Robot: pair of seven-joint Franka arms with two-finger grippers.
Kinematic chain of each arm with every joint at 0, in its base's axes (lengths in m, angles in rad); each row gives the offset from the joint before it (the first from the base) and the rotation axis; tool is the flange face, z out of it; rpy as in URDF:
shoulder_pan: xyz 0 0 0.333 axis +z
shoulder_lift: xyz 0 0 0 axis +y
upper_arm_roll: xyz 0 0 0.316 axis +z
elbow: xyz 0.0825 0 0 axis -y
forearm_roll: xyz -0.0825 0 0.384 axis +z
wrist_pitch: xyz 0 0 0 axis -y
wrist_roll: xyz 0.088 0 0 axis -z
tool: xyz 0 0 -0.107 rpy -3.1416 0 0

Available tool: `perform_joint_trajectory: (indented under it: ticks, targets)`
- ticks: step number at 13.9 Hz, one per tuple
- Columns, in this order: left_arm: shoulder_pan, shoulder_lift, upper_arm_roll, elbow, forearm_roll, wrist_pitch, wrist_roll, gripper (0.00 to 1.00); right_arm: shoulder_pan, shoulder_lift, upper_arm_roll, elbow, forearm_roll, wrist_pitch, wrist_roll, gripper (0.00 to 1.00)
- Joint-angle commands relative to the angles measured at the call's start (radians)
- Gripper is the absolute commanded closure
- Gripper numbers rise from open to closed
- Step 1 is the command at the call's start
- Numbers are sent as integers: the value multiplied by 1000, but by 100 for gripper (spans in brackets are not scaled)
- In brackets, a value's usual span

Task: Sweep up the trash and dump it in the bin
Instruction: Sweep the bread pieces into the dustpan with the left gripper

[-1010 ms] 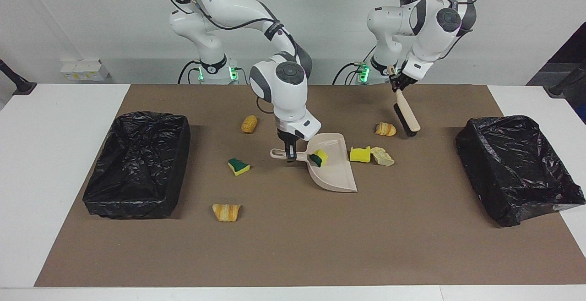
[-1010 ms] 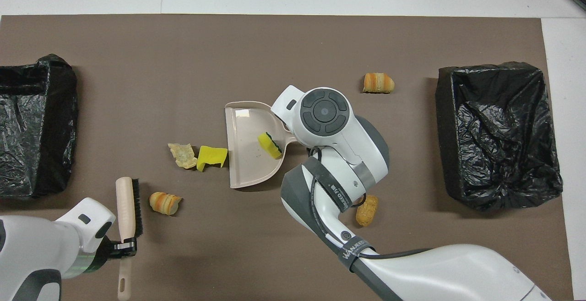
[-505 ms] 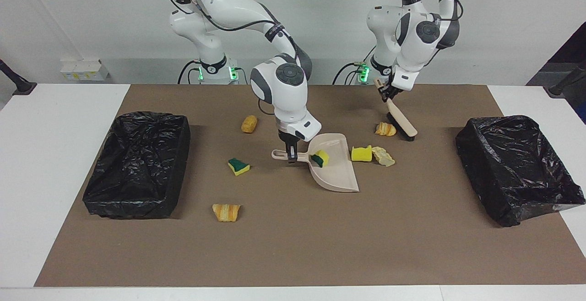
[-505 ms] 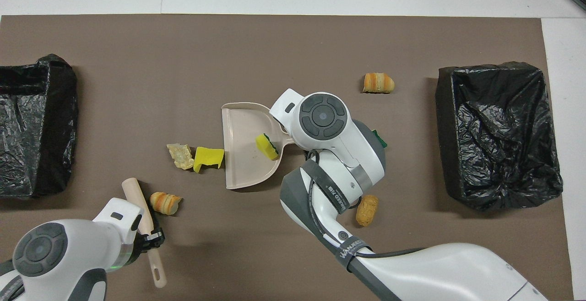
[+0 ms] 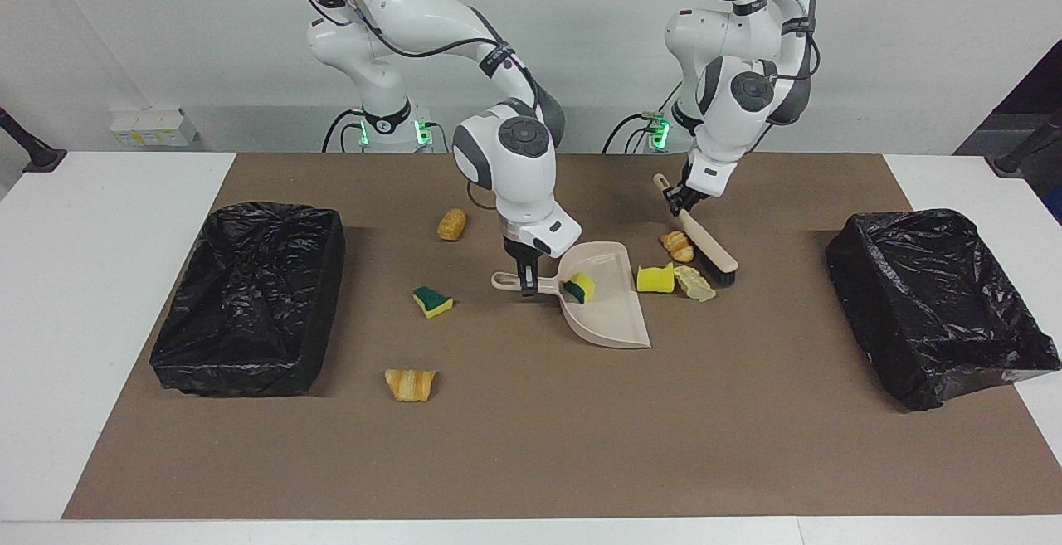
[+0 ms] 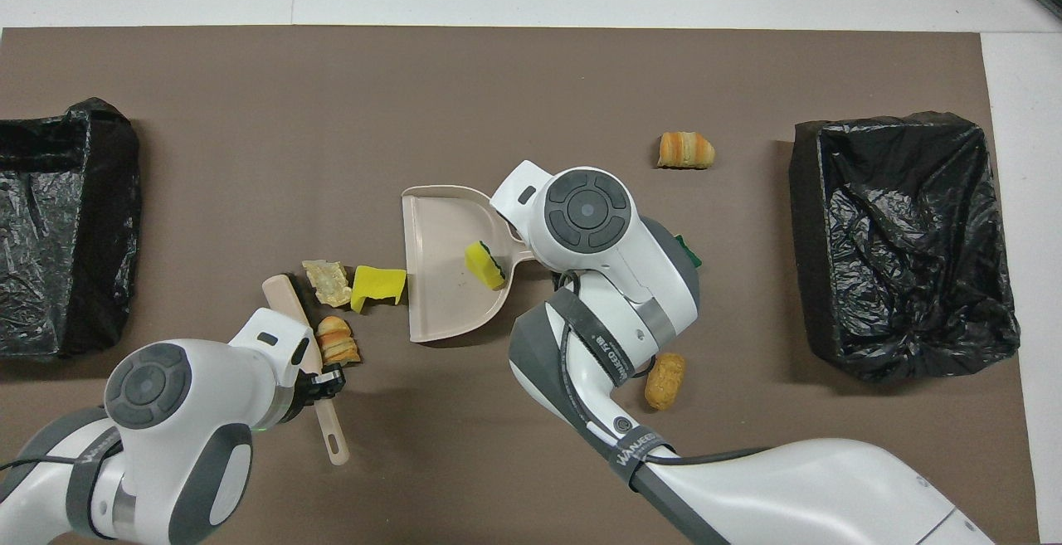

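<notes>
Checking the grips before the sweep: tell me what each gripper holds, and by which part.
Left gripper holds the brush by its handle. Right gripper holds the dustpan by its handle.

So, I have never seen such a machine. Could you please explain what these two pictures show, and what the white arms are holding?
These are two white robot arms at one table. One picture is taken from across the table, looking at the robots; the other is taken from high above them, looking down.

On the brown mat lie small scraps: yellow and green sponge pieces and bread-like chunks. A black-lined bin stands at the right arm's end of the table and another bin at the left arm's end.

The right pincer is shut on the handle of a beige dustpan, which already has one sponge piece in it. The left pincer is shut on a small brush, set beside three scraps near the dustpan's mouth.
</notes>
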Motion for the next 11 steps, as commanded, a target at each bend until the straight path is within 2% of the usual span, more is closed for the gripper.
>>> perform_joint_trajectory:
  ticks: [1,5,9,11]
  targets:
    - [-13,152,8,140,-46,0,75,100,-13,-1,8,-13,5,27,16,100]
    - [-58,231,-4,281,-73,-61,86,100,-13,-2,8,-13,5,25,16,100]
    - [-137,252,-15,326,-159,-75,129,100,-13,-2,8,-13,5,22,17,100]
    - [-150,252,-20,327,-286,-77,155,100,-13,-2,8,-13,5,22,17,100]
